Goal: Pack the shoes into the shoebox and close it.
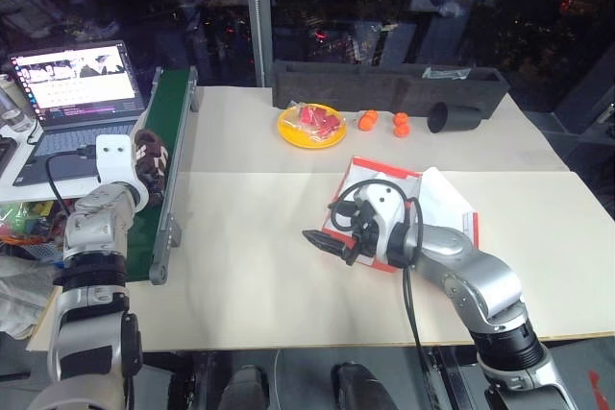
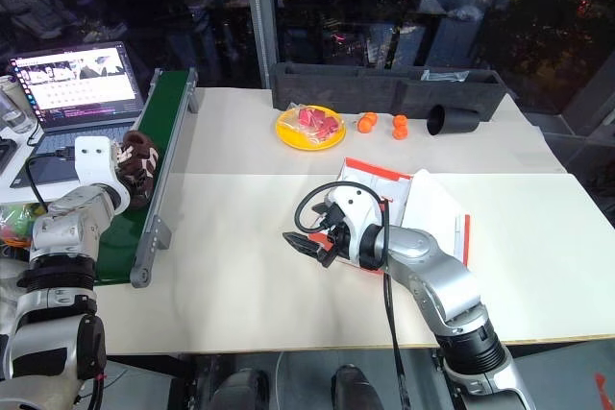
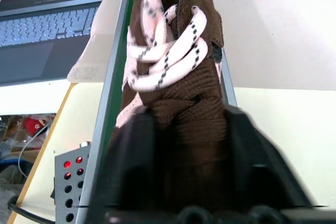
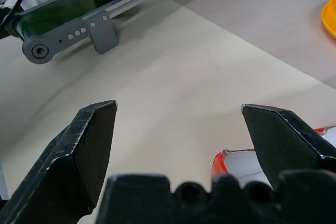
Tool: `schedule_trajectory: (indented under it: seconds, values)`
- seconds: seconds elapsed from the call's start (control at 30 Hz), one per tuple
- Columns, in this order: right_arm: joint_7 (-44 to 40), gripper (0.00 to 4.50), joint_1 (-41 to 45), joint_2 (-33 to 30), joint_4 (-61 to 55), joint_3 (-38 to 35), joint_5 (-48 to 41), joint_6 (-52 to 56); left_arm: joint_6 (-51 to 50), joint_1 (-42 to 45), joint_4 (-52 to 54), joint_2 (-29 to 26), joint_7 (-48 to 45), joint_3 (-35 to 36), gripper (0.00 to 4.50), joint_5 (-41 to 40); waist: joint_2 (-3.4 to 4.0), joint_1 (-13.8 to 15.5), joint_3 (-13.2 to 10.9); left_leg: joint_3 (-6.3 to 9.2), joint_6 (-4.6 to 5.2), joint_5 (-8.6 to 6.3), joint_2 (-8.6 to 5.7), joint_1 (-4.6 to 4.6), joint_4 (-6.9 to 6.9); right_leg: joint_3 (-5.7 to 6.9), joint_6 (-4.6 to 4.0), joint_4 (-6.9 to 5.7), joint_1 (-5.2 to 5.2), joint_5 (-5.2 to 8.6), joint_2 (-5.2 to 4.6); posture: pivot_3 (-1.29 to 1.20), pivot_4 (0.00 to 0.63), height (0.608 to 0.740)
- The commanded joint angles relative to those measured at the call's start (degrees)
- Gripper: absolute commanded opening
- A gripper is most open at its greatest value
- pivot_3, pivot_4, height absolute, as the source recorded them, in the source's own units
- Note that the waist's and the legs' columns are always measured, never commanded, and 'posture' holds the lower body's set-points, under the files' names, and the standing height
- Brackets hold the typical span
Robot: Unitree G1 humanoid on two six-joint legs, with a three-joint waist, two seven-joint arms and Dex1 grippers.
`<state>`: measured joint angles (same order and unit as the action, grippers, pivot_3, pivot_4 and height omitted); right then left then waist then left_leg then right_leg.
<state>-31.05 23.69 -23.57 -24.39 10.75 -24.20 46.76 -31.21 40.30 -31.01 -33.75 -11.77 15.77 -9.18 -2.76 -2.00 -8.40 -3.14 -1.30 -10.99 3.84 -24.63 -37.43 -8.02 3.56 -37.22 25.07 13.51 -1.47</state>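
Shoes come first here: one small dark brown shoe with cream, black-flecked laces (image 3: 168, 61) is seen clamped between the black fingers of the left gripper (image 3: 184, 171), over the green conveyor belt with grey side rails (image 1: 163, 141) at the left edge of the pale tabletop (image 1: 250, 295). In the left wrist view the shoe's long axis is seen running straight out along the fingers, laces uppermost, so it is judged to be held at one end with the rest projecting forward. A second shoe cannot be made out.

The red-orange cardboard shoebox with a white inside (image 1: 447, 208) lies near the middle of the table, well apart from the held shoe and to its right. It is partly hidden behind the right gripper (image 1: 332, 242), whose fingers stand wide with nothing between them, hovering just beside the box's near left corner. That red corner (image 4: 220, 163) is seen between the spread fingers in the right wrist view.

The coming move is judged to turn on carrying the shoe rightward from the belt to the box; the left arm has the shoe, the right arm is far nearer the box. Whether the lid stands fully open cannot be told.
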Motion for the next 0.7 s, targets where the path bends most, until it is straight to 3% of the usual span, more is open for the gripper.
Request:
schedule_trajectory:
  seconds: [0.03, 0.17, 0.33, 0.6, 0.7]
  values:
    - [0.24, 4.50, 0.68, 0.37, -1.34, -1.39, 0.00, -1.61, 0.05, 1.93, 0.65, -0.19, 0.60, 0.36, 0.91, 0.05, 0.00, 0.02, 0.00, 0.00, 0.00, 0.00, 0.00, 0.00, 0.00, 0.00, 0.00, 0.00, 0.00, 0.00, 0.00, 0.00, 0.150, 0.714]
    - [0.28, 4.50, 0.51, 0.46, -1.28, -1.57, 0.28, -1.54, -0.16, 1.87, 0.57, 0.00, 0.83, 0.32, 0.91, 0.08, 0.00, 0.08, 0.00, 0.01, 0.00, 0.00, 0.00, -0.02, -0.01, 0.01, 0.00, 0.01, 0.00, 0.00, 0.00, 0.00, 0.150, 0.714]
    - [0.37, 4.50, 0.42, 0.48, -1.35, -1.77, 0.36, -1.39, 1.54, 1.45, 1.44, 0.59, 1.08, 1.31, 0.19, -0.62, 0.00, 0.25, 0.00, 0.02, 0.00, 0.00, 0.00, -0.03, -0.03, 0.02, 0.00, 0.00, 0.00, 0.00, 0.00, 0.00, 0.150, 0.714]
    - [0.94, 4.50, 0.67, 1.07, -1.12, -2.83, -0.27, -1.00, 4.88, 2.16, 1.74, 1.65, 2.56, 3.53, 0.16, -1.72, 0.00, 0.56, 0.00, 0.02, 0.00, 0.00, 0.00, -0.05, -0.03, 0.03, 0.00, 0.02, 0.01, 0.00, 0.00, 0.00, 0.150, 0.714]
    - [3.25, 4.50, 2.69, 5.79, -0.96, -8.30, -5.53, 0.44, 8.68, 2.89, 4.99, 3.85, 1.58, 5.39, 0.16, -4.39, -0.02, 0.81, -0.01, 0.03, 0.00, 0.00, 0.01, -0.09, -0.03, 0.03, 0.00, 0.04, 0.02, 0.00, 0.00, 0.00, 0.150, 0.714]
